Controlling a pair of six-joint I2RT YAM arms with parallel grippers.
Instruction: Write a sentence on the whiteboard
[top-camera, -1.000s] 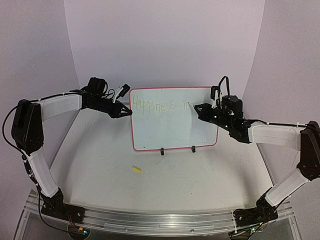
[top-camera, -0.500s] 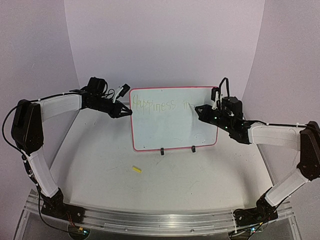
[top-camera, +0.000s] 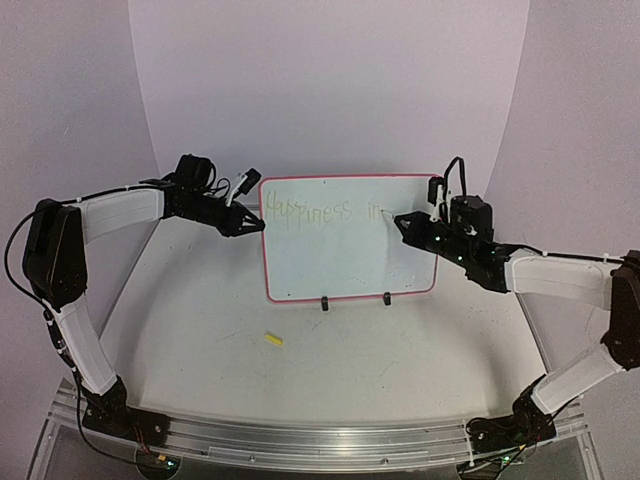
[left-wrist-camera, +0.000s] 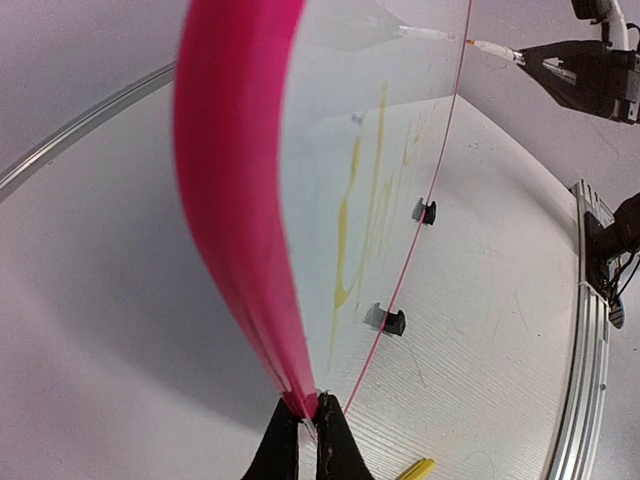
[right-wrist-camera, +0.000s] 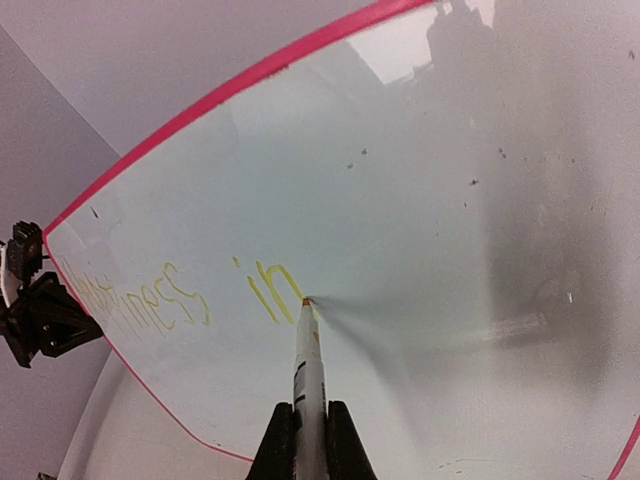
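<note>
Shifted slightly rightward, the outstretched right end effector (top-camera: 402, 219) is pinched on a marker (right-wrist-camera: 307, 365), tip pressed to the whiteboard (top-camera: 345, 260) just after the sentence (top-camera: 322, 211). The upright whiteboard's left edge is clamped by the extended left end effector (top-camera: 256, 226).

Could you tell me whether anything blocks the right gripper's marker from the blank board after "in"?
Nothing visible does: the marker touches the whiteboard with its tip just past "in", and the left gripper clamps only the board's left edge.
</note>
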